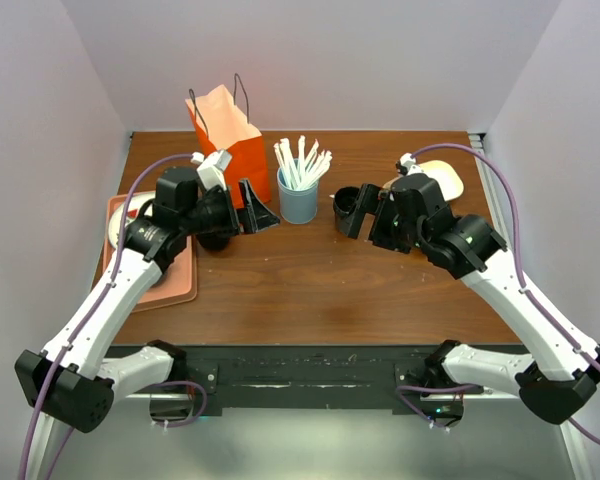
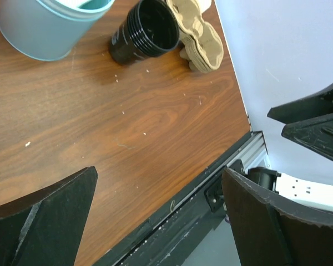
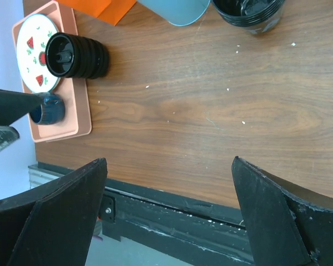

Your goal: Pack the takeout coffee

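Left claw [image 2: 160, 180] fingers nearest the lens: spread wide, nothing between them. Right claw [image 3: 169, 163] likewise, fully spread, gripping nothing.

Cup lids [image 3: 83, 55]: short dark stack, ribbed wall, round and black. Upright on tabletop [image 1: 310, 280], just beside right edge of pink tray [image 3: 80, 111]; cannot tell whether touching. Mostly hidden under left wrist in top view.

On tray: watermelon-print plate [image 3: 36, 52] and dark blue mug [image 3: 47, 108].

Orange paper bag [image 1: 230, 135] behind the lids, toward back wall. Blue straw holder [image 1: 298, 203] just right of bag, between the two claws. Stack of black cups [image 2: 144, 30] right of holder, beside beige cup carriers [image 2: 202, 36].

Room: wide bare wood across middle and front of tabletop. Black rail along near edge. White walls close on left, right and back.
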`<state>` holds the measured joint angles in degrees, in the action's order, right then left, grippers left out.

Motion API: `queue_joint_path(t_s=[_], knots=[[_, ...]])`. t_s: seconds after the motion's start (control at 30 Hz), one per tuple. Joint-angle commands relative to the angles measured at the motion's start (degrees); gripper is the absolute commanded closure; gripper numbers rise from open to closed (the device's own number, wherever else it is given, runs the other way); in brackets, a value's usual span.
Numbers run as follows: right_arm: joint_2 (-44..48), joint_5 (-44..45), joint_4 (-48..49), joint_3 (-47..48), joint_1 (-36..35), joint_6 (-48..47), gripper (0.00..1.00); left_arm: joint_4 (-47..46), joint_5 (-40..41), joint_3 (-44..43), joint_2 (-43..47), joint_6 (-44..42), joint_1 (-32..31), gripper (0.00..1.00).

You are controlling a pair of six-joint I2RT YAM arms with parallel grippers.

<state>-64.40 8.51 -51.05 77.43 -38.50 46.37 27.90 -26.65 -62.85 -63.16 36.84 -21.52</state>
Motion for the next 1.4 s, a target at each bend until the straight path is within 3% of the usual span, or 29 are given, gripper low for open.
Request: queue_joint_path(t_s=[0.0,0.33,0.43,0.47,0.67,0.77,0.97,1.37], knots=[[0.95,5.63,-1.07,1.32,0.09,0.13,0.01,1.45,2.92,-1.75,1.02,-0.28,-0.19,0.00],[-6.15,24.09,-3.19,7.20,1.93,-13.48,0.09,3.47,5.38,-3.68,0.14,-0.72,-0.37,0.01],[-13.00,14.74,-0.64,11.33,11.49,-18.33,0.25,3.65,6.00,-3.42,0.05,-0.45,-0.37,0.02],[-14.60,12.95,-0.20,12.39,14.91,-18.94,0.35,3.39,6.09,-2.64,0.31,-0.11,-0.37,0.02],[-27.41,3.71,3.41,18.54,18.55,-24.13,0.59,3.39,6.00,-0.96,1.19,0.87,-0.37,0.04],[-31.29,0.03,5.60,18.99,19.16,-24.22,0.61,4.62,6.35,-1.31,1.80,0.78,-0.37,0.04],[-36.49,1.51,6.13,19.78,19.25,-26.23,0.67,5.59,7.40,-0.87,2.95,0.78,-0.37,0.04],[-38.78,-1.74,5.96,18.90,19.25,-27.04,0.71,5.59,7.85,0.18,2.95,0.78,-0.37,0.05]])
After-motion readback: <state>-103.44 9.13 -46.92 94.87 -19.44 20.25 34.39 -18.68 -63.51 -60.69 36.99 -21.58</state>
